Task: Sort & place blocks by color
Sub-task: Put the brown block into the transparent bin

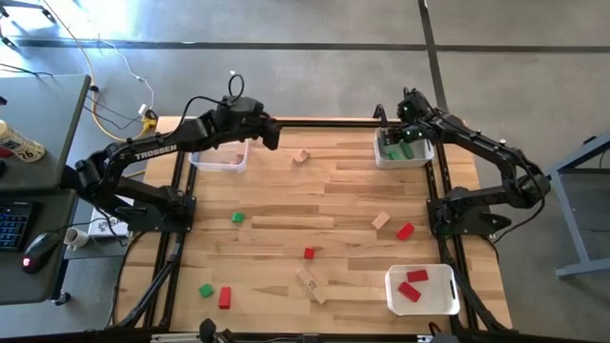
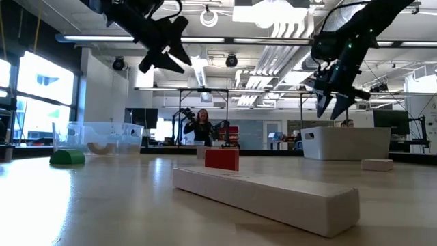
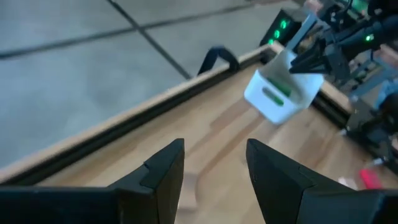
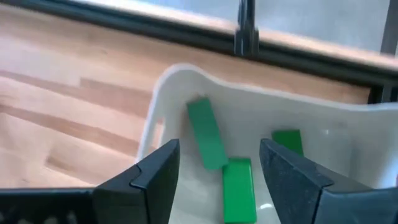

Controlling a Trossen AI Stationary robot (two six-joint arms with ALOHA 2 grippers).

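Observation:
My right gripper (image 4: 219, 152) hangs open over the white far-right bin (image 4: 180, 71), nothing between its fingers. Three green blocks (image 4: 206, 134) lie on that bin's floor. My left gripper (image 3: 214, 149) is open and empty, raised above the table near the clear far-left bin (image 1: 221, 157). A tan block (image 1: 301, 155) lies flat just past it. Loose on the table lie a green block (image 1: 237, 218), a red block (image 1: 309, 252), a tan block (image 1: 380, 221), a red block (image 1: 405, 231), a tan bar (image 1: 312, 284), and a green (image 1: 206, 290) and a red block (image 1: 225, 297).
A white bin (image 1: 422, 289) holding red blocks stands at the near right corner. Dark frame rails run along the table's left, right and far edges. In the low view a person (image 2: 202, 126) stands far behind the table.

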